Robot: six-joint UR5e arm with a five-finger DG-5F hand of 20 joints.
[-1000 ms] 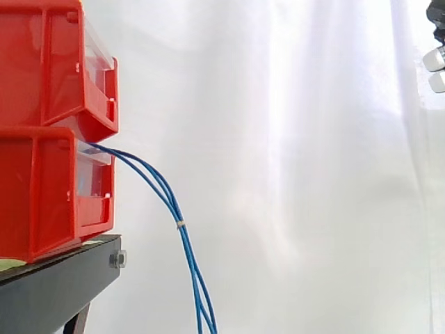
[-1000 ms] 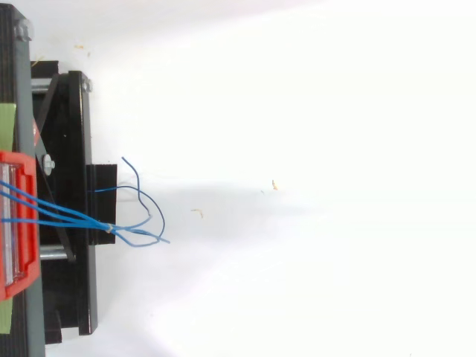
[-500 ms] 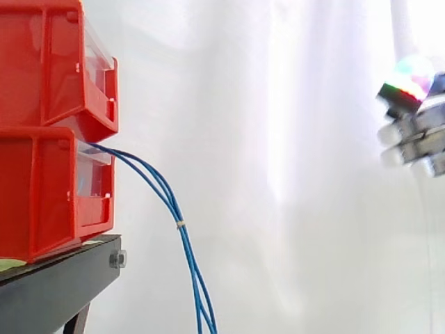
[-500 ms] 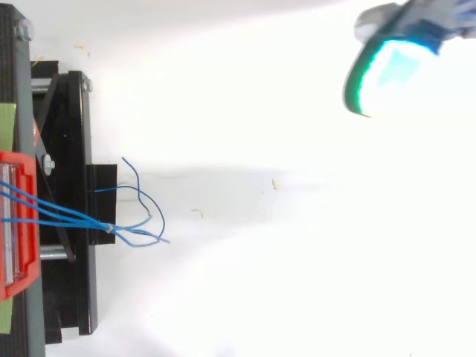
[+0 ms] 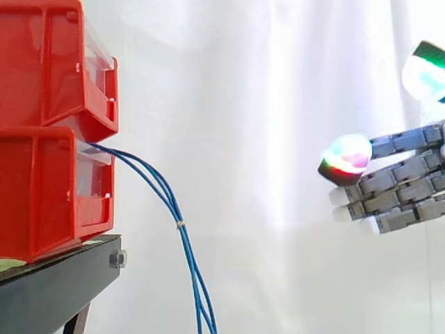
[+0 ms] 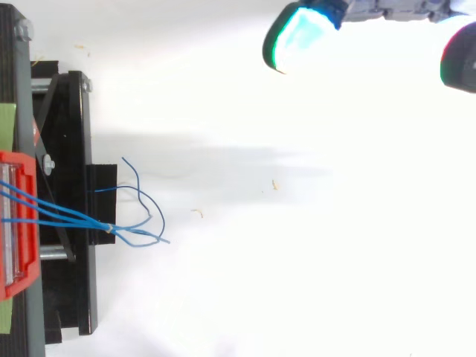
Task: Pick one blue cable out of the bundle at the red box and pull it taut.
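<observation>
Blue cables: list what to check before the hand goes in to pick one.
1. The hand is open, fingers straight, holding nothing: ok.
2. The hand is apart from the blue cables, with a wide gap in the side view: ok.
3. The cables hang free from the lower red box, past the black stand: ok.
4. One cable is easy to single out: not ok. A pale tie binds them, though loose ends fan out beyond it in the top view.
5. The hand is lined up with the bundle: not ok. In the top view it sits off to one side.
</observation>
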